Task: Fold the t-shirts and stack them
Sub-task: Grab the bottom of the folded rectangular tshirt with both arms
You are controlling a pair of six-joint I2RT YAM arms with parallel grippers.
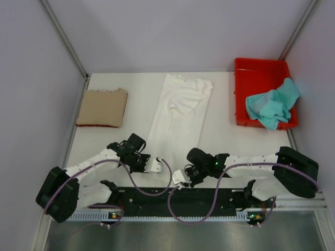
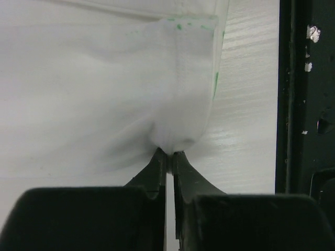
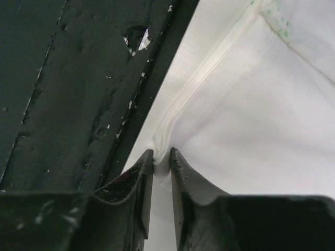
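The white t-shirt [image 1: 178,112] lies as a long narrow strip down the middle of the table, its print hidden. My left gripper [image 1: 156,166] is shut on the shirt's near left corner [image 2: 180,104]. My right gripper [image 1: 179,179] is shut on the near right corner along the hem [image 3: 209,68]. The plain tan t-shirt [image 1: 102,107] lies folded at the far left. The teal t-shirt [image 1: 272,106] is crumpled in the red bin [image 1: 242,94] at the far right.
The black base rail [image 1: 157,197] runs along the near table edge, close behind both grippers; it shows in the left wrist view [image 2: 306,104] and the right wrist view [image 3: 68,89]. Grey walls enclose the table on three sides.
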